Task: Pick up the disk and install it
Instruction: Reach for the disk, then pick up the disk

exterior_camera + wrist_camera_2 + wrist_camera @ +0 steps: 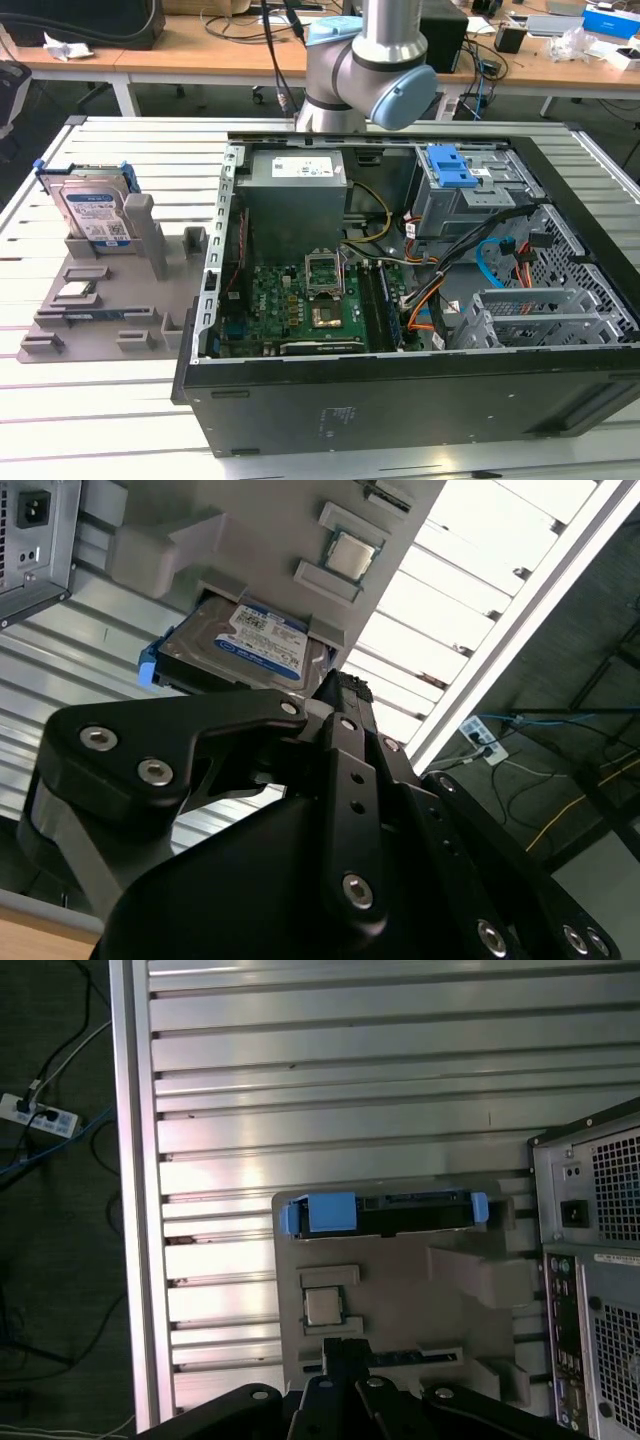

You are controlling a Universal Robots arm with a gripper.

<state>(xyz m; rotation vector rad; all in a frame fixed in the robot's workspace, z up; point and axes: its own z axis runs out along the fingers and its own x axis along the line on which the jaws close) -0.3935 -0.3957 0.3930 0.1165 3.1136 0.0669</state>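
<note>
exterior view showed the disk [97,215] face-on, first wrist view edge-on; the gripper [345,1350] was closed.

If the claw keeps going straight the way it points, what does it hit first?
Probably the grey tray, near the chip and short of the disk. The claw hangs over that tray in the first wrist view, but depth is unclear.
</note>
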